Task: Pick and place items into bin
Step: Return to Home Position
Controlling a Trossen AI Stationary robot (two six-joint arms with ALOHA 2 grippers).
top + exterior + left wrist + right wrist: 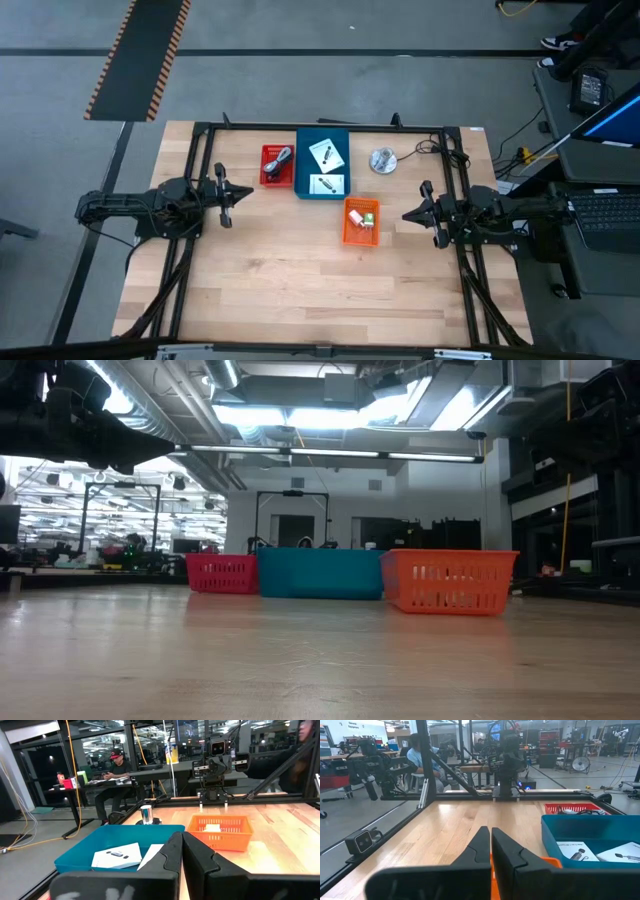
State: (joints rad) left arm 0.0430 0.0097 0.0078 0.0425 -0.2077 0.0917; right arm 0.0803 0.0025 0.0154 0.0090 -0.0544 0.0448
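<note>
Items all but one lie inside three bins grouped at the far centre of the wooden table (300,290).

1. Arms. The left arm is held raised at the table's left edge and the right arm at its right edge. Each points inward toward the bins and stands well apart from them.
2. Left gripper (248,193). In its wrist view the two dark fingers are pressed together along their inner faces.
3. Right gripper (407,214). Its fingers likewise meet edge to edge, tips closed. It is near the orange bin but does not touch it.
4. Blue bin (310,137). This is the largest bin and stands in the middle. It holds two white cards (326,154) with dark marks, lying flat, one behind the other.
5. Orange bin (355,235). It sits in front of the blue bin's right corner, just beside it. Inside are a small pink block (368,219) and a tiny green piece (354,214).
6. Red bin (270,180). This is the smallest bin and stands against the blue bin's left wall. It holds a black coiled cable (281,158); whether a second, lighter cable lies with it cannot be told.
7. Silver disc (382,160). It lies on the bare table to the right of the blue bin, outside every bin.
</note>
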